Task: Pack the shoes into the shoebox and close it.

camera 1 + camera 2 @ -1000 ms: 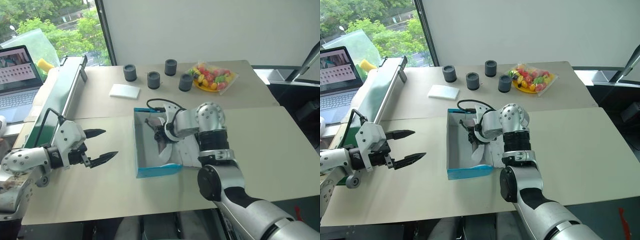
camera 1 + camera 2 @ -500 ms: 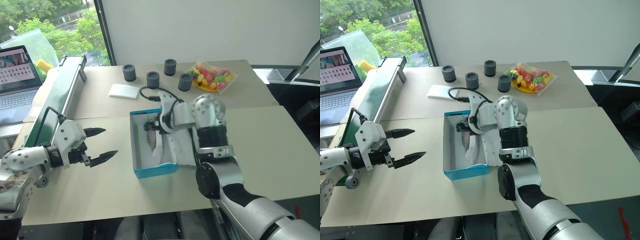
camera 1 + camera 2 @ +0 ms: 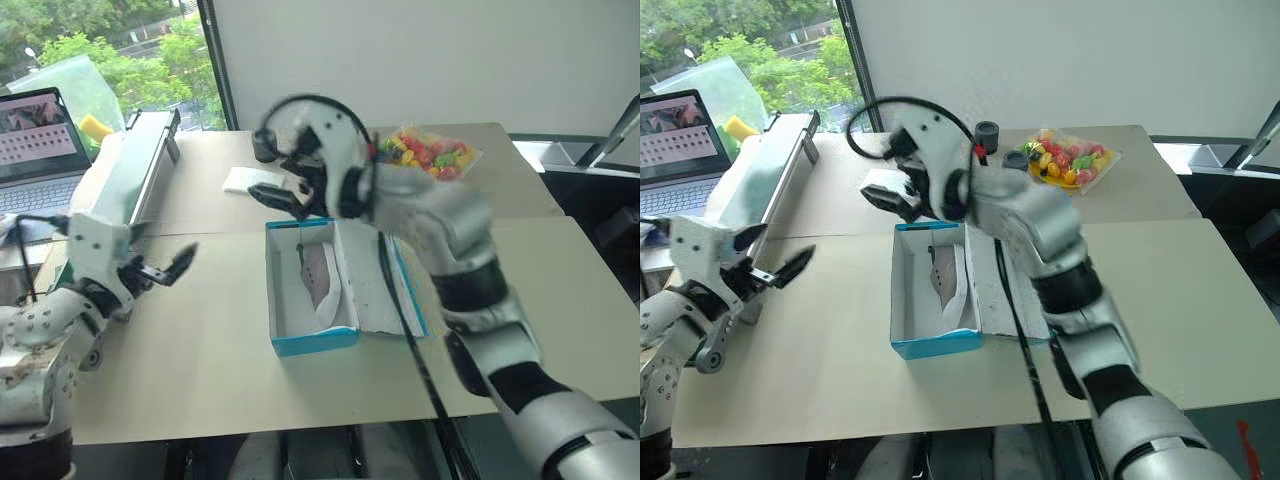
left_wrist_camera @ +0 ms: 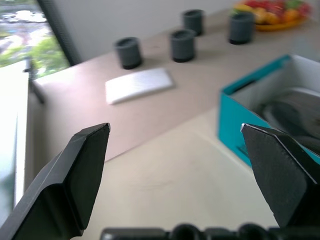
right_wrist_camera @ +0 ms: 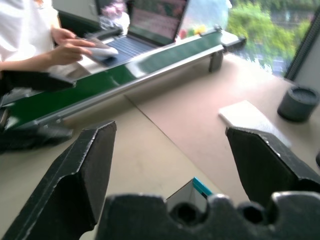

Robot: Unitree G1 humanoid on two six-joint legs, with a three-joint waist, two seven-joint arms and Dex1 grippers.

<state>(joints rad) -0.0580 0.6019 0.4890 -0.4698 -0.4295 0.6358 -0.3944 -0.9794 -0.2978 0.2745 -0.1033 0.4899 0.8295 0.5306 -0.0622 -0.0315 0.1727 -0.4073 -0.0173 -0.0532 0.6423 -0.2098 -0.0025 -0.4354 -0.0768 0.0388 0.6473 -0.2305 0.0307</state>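
The bright blue shoebox [image 3: 305,340] stands open mid-table, its lid [image 3: 375,290] lying flat on its right side. Inside lies one grey shoe [image 3: 318,278], a pale sole toward the lid. My right gripper [image 3: 275,196] hangs open in the air over the box's far end, with nothing between its fingers. In the right wrist view only a blue corner of the shoebox [image 5: 200,187] shows below the right gripper [image 5: 171,128]. My left gripper [image 3: 165,265] stands open and empty, left of the box and apart from it. The left wrist view has the shoebox [image 4: 235,117] beyond the left gripper [image 4: 175,127].
A flat white pad [image 3: 245,180] and dark grey cylinders [image 3: 987,135] sit behind the box, a plate of coloured fruit [image 3: 425,152] at the back right. A green conveyor [image 3: 120,190] and a laptop [image 3: 35,140] line the left edge. A person's hand [image 5: 75,50] rests by the laptop.
My right gripper let go inside the box, opened, and rose up and back out of it. My left gripper moved a little left and turned away from the box.
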